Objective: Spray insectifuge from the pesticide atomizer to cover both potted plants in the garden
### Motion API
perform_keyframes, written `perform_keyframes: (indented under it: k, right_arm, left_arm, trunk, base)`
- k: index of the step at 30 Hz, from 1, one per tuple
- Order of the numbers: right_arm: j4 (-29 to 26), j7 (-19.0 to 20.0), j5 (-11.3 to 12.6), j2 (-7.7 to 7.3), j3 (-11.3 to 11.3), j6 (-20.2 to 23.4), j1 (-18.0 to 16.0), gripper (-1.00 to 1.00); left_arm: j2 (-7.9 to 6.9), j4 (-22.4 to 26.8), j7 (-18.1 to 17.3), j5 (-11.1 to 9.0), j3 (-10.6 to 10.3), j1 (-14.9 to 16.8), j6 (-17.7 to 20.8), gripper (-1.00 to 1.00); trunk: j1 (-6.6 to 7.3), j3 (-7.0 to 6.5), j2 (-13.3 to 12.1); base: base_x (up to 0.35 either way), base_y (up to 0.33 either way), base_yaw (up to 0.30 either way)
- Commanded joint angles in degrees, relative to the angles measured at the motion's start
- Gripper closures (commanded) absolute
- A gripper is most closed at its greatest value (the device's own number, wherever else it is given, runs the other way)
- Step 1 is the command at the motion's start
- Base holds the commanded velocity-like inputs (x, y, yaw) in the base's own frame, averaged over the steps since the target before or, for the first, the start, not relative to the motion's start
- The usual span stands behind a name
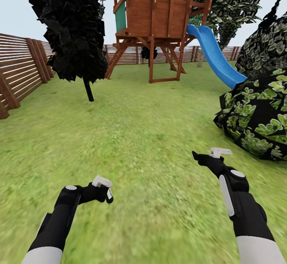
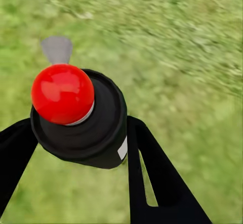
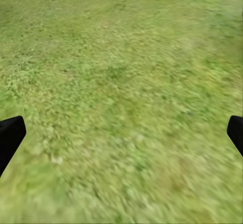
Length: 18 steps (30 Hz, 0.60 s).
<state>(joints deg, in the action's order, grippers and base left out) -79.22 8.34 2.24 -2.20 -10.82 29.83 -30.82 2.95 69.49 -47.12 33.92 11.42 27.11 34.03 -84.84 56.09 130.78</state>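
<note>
From my head, both arms hang over lawn (image 1: 131,136), play tower (image 1: 159,21) far ahead. My left gripper (image 2: 76,133) is clamped round the pesticide atomizer (image 2: 81,117). My right gripper (image 3: 121,133) is spread wide over grass

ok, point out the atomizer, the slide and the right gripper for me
atomizer (image 2: 81,127): left wrist view, on the dark cap below the red button.
slide (image 1: 215,55): head view, middle of the blue chute.
right gripper (image 1: 201,157): head view, at the dark fingertips above the grass.
</note>
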Motion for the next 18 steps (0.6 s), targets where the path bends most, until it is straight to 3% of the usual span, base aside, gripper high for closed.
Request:
perform_keyframes:
  k: [1,18]
  right_arm:
    - [-0.1,0.2,0.2,0.0,-0.1,0.3,0.0,-1.0]
    - [-0.1,0.2,0.2,0.0,-0.2,0.3,0.0,-1.0]
  left_arm:
    - [0.09,0.1,-0.5,0.4,0.2,0.0,0.2,1.0]
    - [0.08,0.1,-0.5,0.4,0.2,0.0,0.2,1.0]
  trunk:
    - [-0.03,0.06,0.0]
    - [-0.03,0.06,0.0]
  base:
    - [0.347,0.0,0.0]
    - [0.347,0.0,0.0]
